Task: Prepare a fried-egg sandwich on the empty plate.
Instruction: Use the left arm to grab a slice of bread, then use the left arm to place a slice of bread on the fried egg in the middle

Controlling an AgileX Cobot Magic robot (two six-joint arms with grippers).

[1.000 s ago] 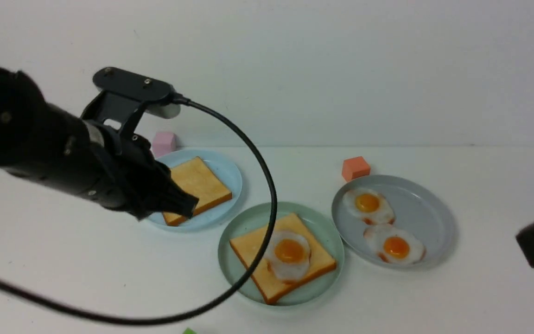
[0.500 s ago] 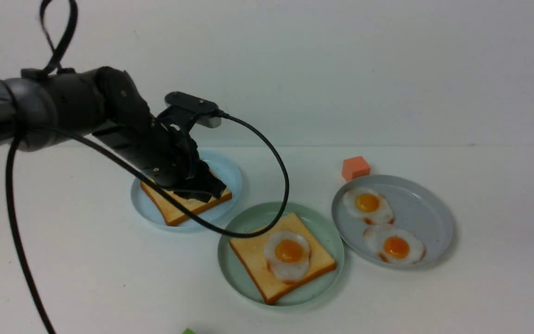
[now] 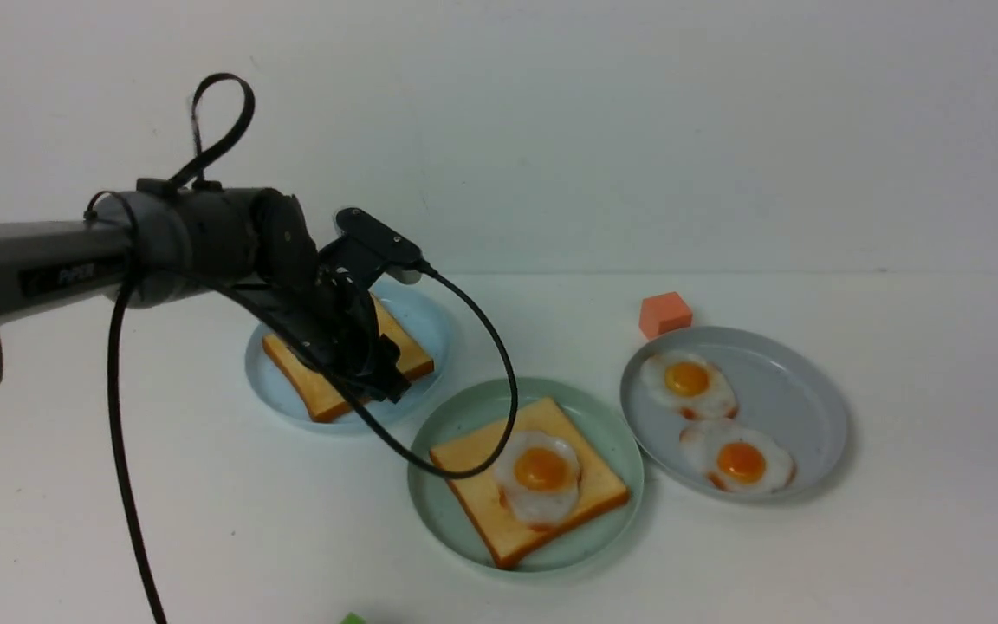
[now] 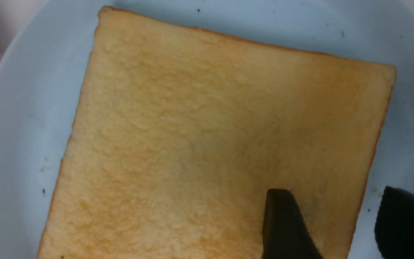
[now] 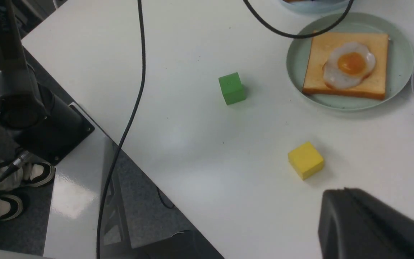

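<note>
One toast slice (image 4: 192, 144) to go, on the blue plate (image 3: 274, 394) near the desk's far edge. Left gripper (image 3: 385, 386) spread open astride its crust (probably light, stiff, so pinch that edge flat).

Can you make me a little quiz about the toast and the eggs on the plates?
1. True or false: the mint-green plate holds a toast slice with a fried egg on top.
2. How many spare eggs lie on the grey-blue plate? A one, B two, C three.
3. Fill the gap: the open left gripper hangs over the second toast on the ___ plate.
Key: 1 true; 2 B; 3 light blue, the light blue plate.
</note>
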